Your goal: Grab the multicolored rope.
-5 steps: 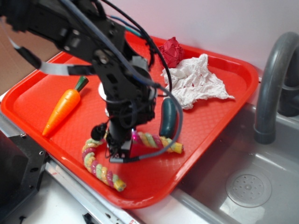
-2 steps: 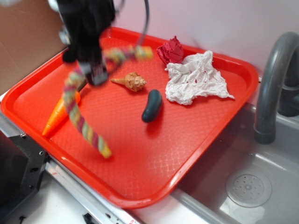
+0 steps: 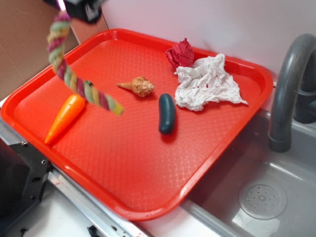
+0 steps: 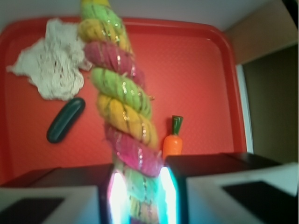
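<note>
The multicolored rope (image 3: 74,81) of twisted yellow, pink, green and magenta strands hangs in the air above the tray's left side, held near its middle. My gripper (image 3: 74,7) is at the top left edge of the exterior view, mostly cut off. In the wrist view the gripper (image 4: 140,193) is shut on the rope (image 4: 119,93), which fills the gap between the two black fingers and stretches away over the tray. One end of the rope dangles above the tray near the orange carrot (image 3: 65,116).
The red tray (image 3: 148,163) holds an orange toy carrot, a tan seashell (image 3: 139,86), a dark green pickle (image 3: 167,113), a crumpled white cloth (image 3: 205,84) and a red crumpled ball (image 3: 180,53). A grey sink (image 3: 261,192) and faucet (image 3: 289,84) lie to the right.
My gripper has lifted the rope off the tray and carried it up and to the left. The rope now hangs clear; the seashell and pickle are uncovered.
</note>
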Robot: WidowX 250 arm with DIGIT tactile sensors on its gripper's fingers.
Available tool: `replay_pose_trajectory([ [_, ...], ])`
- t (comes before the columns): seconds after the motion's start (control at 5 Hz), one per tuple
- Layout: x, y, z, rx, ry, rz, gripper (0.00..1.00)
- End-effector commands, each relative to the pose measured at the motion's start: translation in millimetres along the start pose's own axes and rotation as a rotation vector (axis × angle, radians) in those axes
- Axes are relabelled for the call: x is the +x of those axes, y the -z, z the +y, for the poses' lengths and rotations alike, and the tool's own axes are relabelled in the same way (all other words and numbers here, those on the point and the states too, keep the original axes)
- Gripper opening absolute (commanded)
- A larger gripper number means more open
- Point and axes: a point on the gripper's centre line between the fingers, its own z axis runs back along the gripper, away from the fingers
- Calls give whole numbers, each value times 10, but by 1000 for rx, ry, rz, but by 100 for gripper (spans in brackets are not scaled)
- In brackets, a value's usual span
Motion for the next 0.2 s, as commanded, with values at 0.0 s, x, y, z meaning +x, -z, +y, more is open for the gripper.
replay_pose_trajectory([
  [0.0,-173,-192,7,-85,-54,-62,0],
])
